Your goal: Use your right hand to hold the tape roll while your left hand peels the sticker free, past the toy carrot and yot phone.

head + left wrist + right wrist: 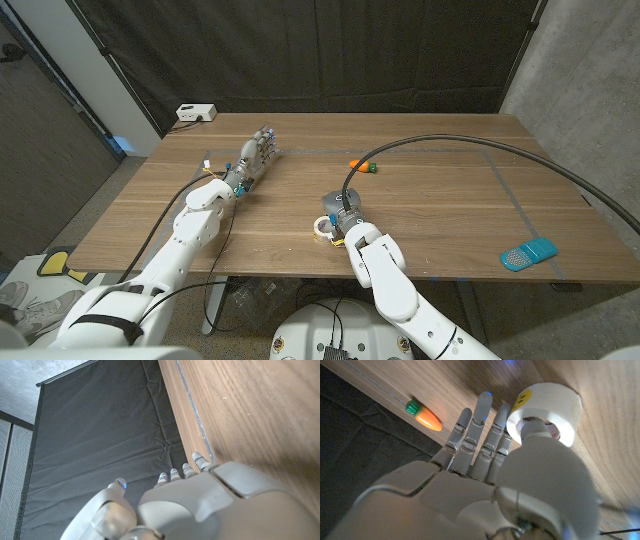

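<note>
1. Left hand (261, 148): at ten o'clock on the wooden table (440, 215), fingers extended, grasping nothing.
2. White tape roll (324, 228) with yellow smiley sticker (524, 397): near edge, six o'clock; right hand (340, 207) beside it, thumb inside the roll's core, fingers straight.
3. Small orange toy carrot (359, 164): twelve o'clock.
4. Blue toy phone (528, 253): four o'clock.

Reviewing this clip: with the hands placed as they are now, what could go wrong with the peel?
1. The left robot hand is far from the tape roll, near the table's far edge, so it has a long reach back to the yellow sticker.
2. The right robot hand has its thumb at the roll with fingers extended beside it; that loose contact may let the roll slide or lift during peeling.
3. The toy carrot lies beyond the fingertips and might get bumped.
</note>
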Robot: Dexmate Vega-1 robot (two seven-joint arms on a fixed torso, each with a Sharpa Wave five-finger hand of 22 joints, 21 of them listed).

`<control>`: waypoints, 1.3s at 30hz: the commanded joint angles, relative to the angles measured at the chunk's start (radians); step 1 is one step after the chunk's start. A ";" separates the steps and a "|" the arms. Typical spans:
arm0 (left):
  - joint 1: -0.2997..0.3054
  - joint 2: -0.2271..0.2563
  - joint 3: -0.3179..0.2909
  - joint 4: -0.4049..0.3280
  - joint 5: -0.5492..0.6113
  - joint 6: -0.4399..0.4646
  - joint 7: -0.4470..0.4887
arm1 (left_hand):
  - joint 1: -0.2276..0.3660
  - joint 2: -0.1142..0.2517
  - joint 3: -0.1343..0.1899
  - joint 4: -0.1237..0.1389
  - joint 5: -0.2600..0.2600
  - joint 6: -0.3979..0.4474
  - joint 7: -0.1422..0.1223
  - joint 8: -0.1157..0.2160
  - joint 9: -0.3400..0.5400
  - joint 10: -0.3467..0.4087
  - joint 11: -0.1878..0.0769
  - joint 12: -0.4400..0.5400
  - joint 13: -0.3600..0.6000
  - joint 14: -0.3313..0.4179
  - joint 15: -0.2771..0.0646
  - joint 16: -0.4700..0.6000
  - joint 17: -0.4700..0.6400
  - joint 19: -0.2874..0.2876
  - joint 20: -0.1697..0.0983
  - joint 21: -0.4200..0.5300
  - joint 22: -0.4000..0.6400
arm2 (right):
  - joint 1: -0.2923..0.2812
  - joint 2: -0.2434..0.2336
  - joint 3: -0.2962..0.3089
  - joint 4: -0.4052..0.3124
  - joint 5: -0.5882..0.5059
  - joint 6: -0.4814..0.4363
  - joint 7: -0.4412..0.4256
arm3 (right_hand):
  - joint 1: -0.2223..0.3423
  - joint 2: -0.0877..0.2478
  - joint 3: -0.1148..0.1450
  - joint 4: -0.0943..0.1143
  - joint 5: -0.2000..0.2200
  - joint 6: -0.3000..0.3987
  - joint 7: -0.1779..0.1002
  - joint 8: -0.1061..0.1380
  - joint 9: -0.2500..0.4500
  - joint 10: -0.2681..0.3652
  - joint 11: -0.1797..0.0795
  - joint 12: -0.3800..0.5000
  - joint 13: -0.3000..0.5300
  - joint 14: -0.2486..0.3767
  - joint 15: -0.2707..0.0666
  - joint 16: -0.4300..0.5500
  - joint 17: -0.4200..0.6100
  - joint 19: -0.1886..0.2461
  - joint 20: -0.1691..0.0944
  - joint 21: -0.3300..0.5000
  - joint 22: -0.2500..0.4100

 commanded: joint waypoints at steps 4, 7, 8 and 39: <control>-0.016 -0.011 -0.007 0.029 0.009 -0.008 -0.015 | 0.002 0.039 -0.006 -0.001 0.007 -0.065 -0.009 -0.001 0.005 -0.032 0.001 -0.002 0.002 -0.102 -0.006 -0.004 0.003 -0.054 0.006 -0.002 0.002 | 0.012 0.004 -0.001 0.020 -0.005 -0.013 0.004 | 0.089 0.054 0.001 0.009 -0.028 0.093 0.001 0.037 0.007 0.087 -0.006 0.031 0.034 0.058 -0.109 0.028 0.021 0.024 -0.108 0.117 0.055; -0.018 -0.012 -0.008 0.033 0.010 -0.009 -0.018 | 0.002 0.039 -0.006 -0.001 0.007 -0.065 -0.009 -0.001 0.005 -0.032 0.002 -0.002 0.002 -0.101 -0.006 -0.003 0.003 -0.054 0.005 -0.002 0.002 | 0.007 0.008 0.002 0.023 -0.001 -0.025 -0.017 | 0.096 0.057 -0.003 0.011 -0.035 0.101 0.003 0.040 0.007 0.094 -0.002 0.032 0.038 0.070 -0.108 0.035 0.027 0.022 -0.105 0.138 0.064; -0.019 -0.012 -0.008 0.034 0.011 -0.009 -0.020 | 0.002 0.038 -0.006 -0.001 0.007 -0.065 -0.009 -0.001 0.005 -0.031 0.002 -0.002 0.002 -0.102 -0.006 -0.004 0.003 -0.054 0.005 -0.002 0.002 | 0.004 0.009 0.003 0.025 -0.001 -0.032 -0.032 | 0.097 0.058 -0.003 0.011 -0.036 0.101 0.003 0.040 0.007 0.095 -0.002 0.031 0.038 0.070 -0.108 0.035 0.027 0.022 -0.103 0.140 0.065; -0.005 0.062 0.067 -0.015 0.109 -0.173 0.008 | 0.279 0.005 0.072 -0.198 -0.053 0.119 -0.010 0.033 0.005 0.150 -0.013 0.039 0.006 0.113 0.036 0.026 0.001 0.059 0.089 -0.002 0.000 | -0.043 0.115 0.037 0.118 0.082 -0.239 -0.427 | 0.111 0.068 -0.029 0.022 -0.064 0.111 0.009 0.043 0.010 0.121 -0.001 0.024 0.058 0.089 -0.108 0.036 0.035 -0.014 -0.094 0.255 0.102</control>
